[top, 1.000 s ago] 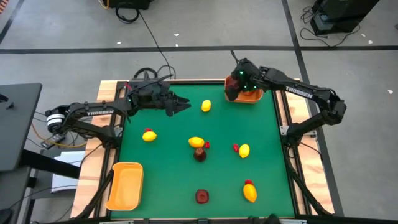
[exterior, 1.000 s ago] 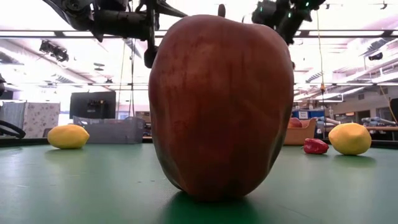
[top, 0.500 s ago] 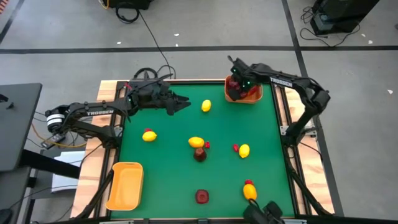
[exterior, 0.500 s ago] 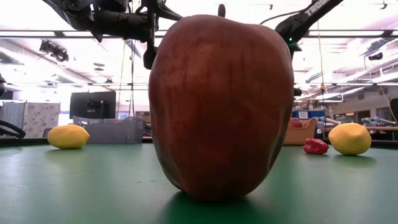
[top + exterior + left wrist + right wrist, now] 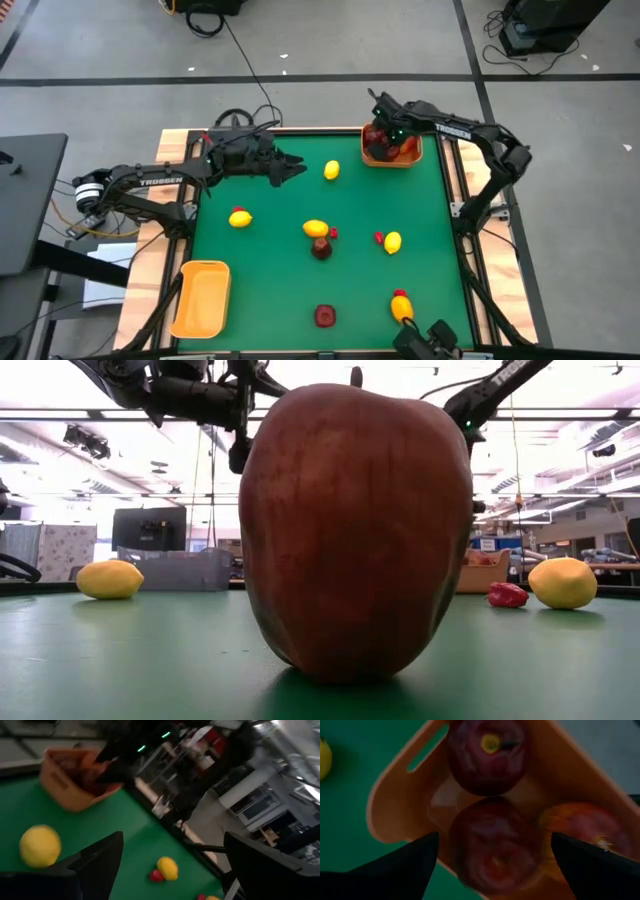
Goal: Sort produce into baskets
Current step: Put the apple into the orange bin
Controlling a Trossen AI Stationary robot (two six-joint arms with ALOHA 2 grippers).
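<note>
While the right pincer [image 5: 378, 132] hangs with its fingers apart over the orange bin [image 5: 409, 155] at the table's [image 5: 280, 225] one o'clock corner, that bin holds two dark red apples [image 5: 486, 752] and a red-orange one [image 5: 582, 832]. A second orange bin [image 5: 202, 297] at seven o'clock looks bare. The left pincer [image 5: 298, 166], fingers apart and holding nothing, hovers toward eleven o'clock, just beside a lemon [image 5: 331, 171]. More lemons lie at nine [image 5: 240, 218], at centre [image 5: 315, 229], at three [image 5: 392, 241] and at five o'clock [image 5: 401, 306]. A dark red apple [image 5: 321, 248] touches the centre lemon; another [image 5: 324, 316] sits at six o'clock, filling the low view and hiding much behind. Small red bits [image 5: 379, 237] lie beside several lemons.
</note>
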